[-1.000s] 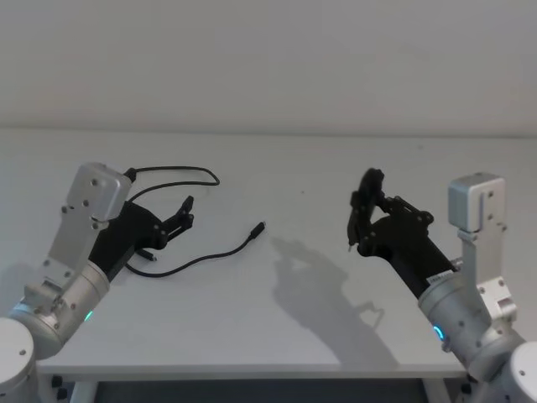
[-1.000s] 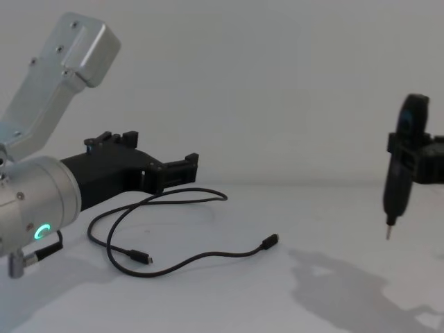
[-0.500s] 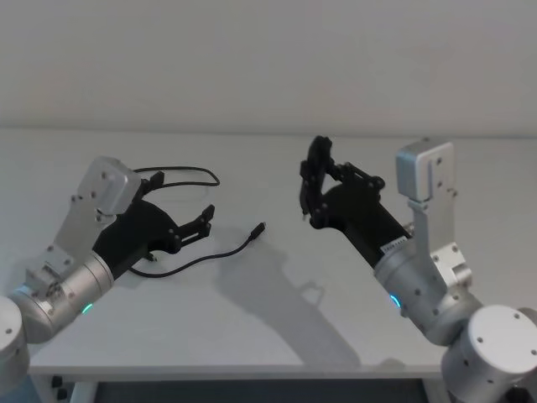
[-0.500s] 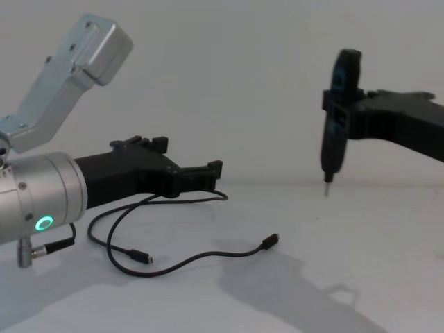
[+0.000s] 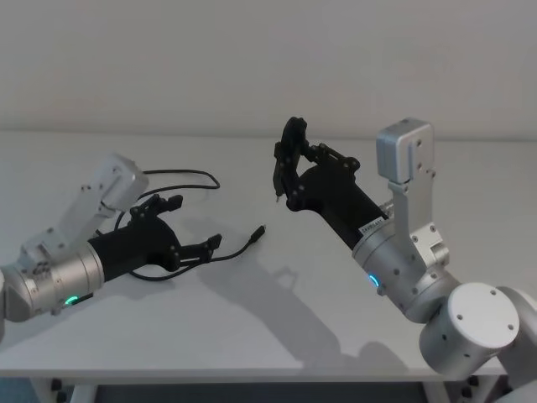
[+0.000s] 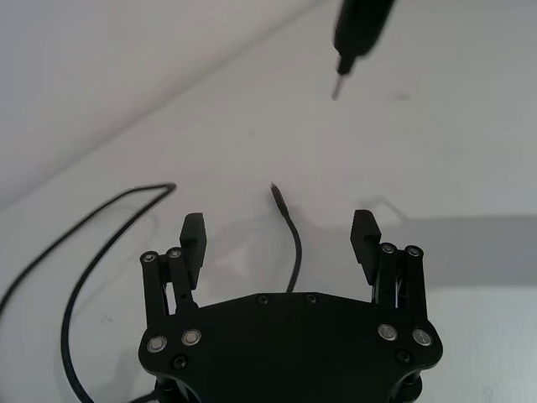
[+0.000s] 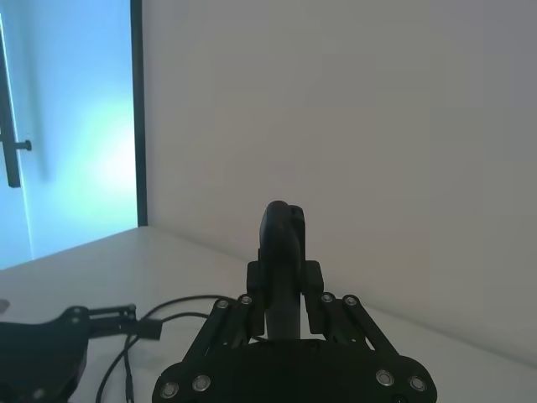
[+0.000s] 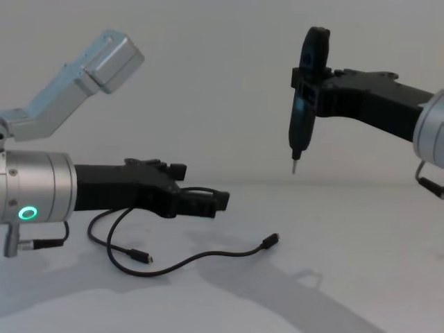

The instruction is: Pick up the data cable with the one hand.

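Observation:
The data cable [image 5: 248, 241] is a thin black cord lying loosely looped on the white table [image 5: 277, 336], with one plug end pointing toward the middle. It also appears in the chest view, data cable [image 8: 208, 254]. My left gripper [image 5: 191, 222] hovers open just above the stretch near that plug. In the left wrist view the cable [image 6: 294, 243] runs between the spread fingers of the left gripper [image 6: 278, 222]. My right gripper [image 5: 292, 168] is raised over the table's middle, shut on a black pen-shaped tool [image 8: 305, 97] whose tip points down.
A short wire with a metal barrel connector [image 8: 35, 243] hangs from my left arm. The cable's far loop [image 5: 189, 172] lies behind the left gripper. The table's front edge [image 5: 252, 369] is close to me, and a plain wall stands behind.
My left gripper has swung forward and down, now level and closer over the cable's plug end. The right arm has moved further left and higher with the tool.

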